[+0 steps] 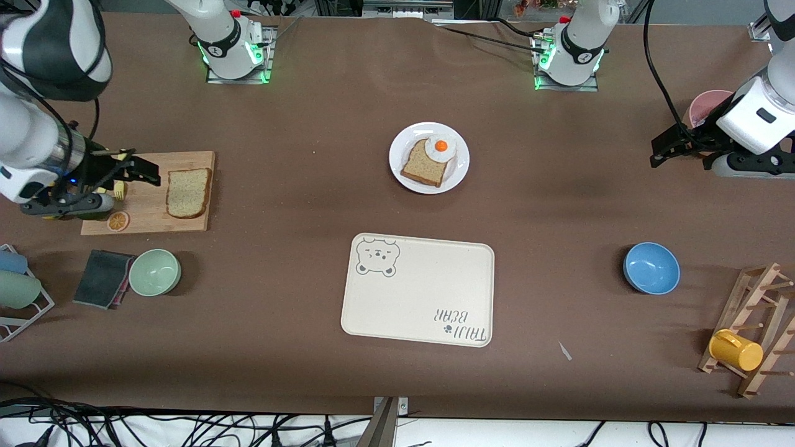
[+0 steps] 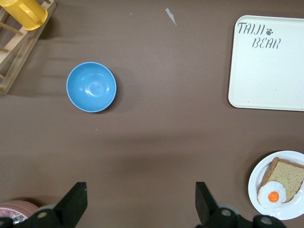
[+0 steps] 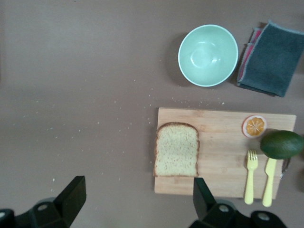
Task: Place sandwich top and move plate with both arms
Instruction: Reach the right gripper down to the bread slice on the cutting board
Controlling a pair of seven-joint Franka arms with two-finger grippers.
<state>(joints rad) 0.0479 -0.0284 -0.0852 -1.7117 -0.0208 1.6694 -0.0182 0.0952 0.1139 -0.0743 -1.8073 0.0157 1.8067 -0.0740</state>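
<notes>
Brown paper covers the desk (image 1: 298, 124) from end to end. Small round plain white plate (image 1: 460, 162) sits mid-desk, farther from the front camera than the cream rectangular bear-print tray (image 1: 422, 292). On the plate: one darker wholemeal slice (image 1: 422, 166), with a toy fried egg (image 1: 440, 146) overlapping one corner of it.

Sandwich top (image 1: 188, 192), a pale speckled slice with dark brown crust, lies flat on the wooden cutting board (image 1: 149, 205) toward the right arm's end of the desk. Same board carries an orange slice (image 3: 254, 126), a green avocado (image 3: 281, 144), and a yellow fork (image 3: 251, 175) and knife (image 3: 268, 180).

Right pincer (image 1: 133, 169): fingers spread, holding nothing, over the board, beside the sandwich top.

Left pincer (image 1: 674, 144): fingers spread, holding nothing, over bare desk at the left arm's end, just beside a pink cup (image 1: 705, 105).

Also on the desk: pale green bowl (image 1: 154, 272) with a folded grey cloth (image 1: 102, 278) beside it; blue bowl (image 1: 651, 267); wooden rack (image 1: 754, 323) holding a yellow mug (image 1: 736, 351).
</notes>
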